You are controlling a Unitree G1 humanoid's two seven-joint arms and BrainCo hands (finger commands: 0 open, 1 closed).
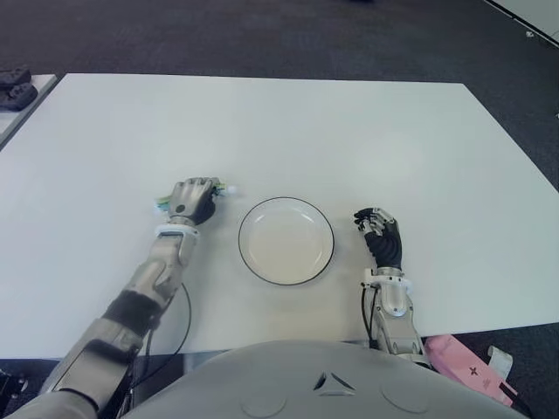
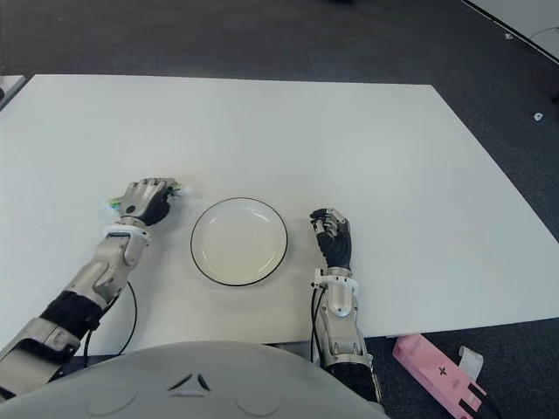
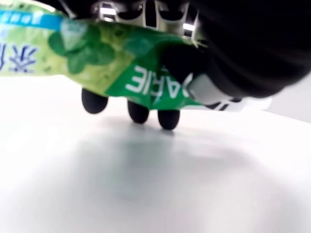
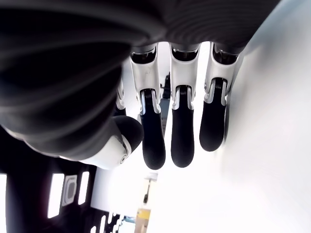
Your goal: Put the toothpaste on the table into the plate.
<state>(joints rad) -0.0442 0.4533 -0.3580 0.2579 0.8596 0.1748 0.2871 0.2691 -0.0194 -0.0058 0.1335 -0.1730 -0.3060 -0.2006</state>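
Note:
My left hand is curled over a green and white toothpaste tube on the white table, just left of the plate. In the left wrist view the thumb presses across the tube and the fingertips wrap under it, with a thin gap above the tabletop. Only the tube's two ends stick out past the hand in the eye views. The white plate with a dark rim holds nothing and sits at the front centre. My right hand shows to the plate's right, fingers relaxed and holding nothing.
A pink box lies on the floor past the table's front right corner. Dark objects sit on another surface at the far left. Dark carpet surrounds the table.

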